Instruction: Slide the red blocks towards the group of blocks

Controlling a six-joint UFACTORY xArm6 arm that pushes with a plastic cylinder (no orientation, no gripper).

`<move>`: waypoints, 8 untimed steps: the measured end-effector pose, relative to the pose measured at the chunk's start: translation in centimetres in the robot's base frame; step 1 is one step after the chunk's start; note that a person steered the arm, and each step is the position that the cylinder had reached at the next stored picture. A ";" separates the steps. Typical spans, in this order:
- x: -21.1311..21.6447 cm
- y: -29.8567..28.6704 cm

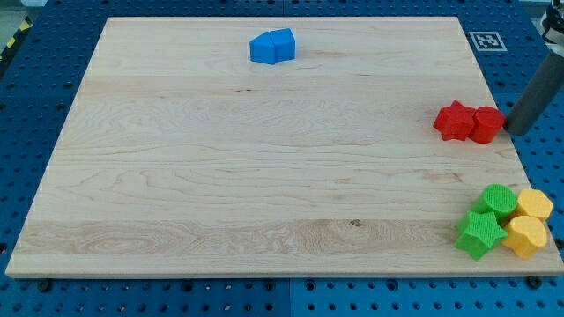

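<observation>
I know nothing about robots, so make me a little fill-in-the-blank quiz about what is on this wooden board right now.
1. My tip sits just to the view's right of the two ____ blocks.
2. The blue blocks lie near the view's ____ edge of the board.
3. In the bottom right corner, two green blocks sit beside two ____ blocks.
4. The number of blue blocks touching the red ones is ____.

Missing words: red; top; yellow; zero
</observation>
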State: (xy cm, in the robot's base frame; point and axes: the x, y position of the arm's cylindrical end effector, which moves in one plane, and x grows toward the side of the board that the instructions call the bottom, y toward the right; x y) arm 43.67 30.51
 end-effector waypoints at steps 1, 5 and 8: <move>0.0 -1.2; -4.7 -11.4; -5.9 -22.4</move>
State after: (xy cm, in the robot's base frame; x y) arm 37.76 8.14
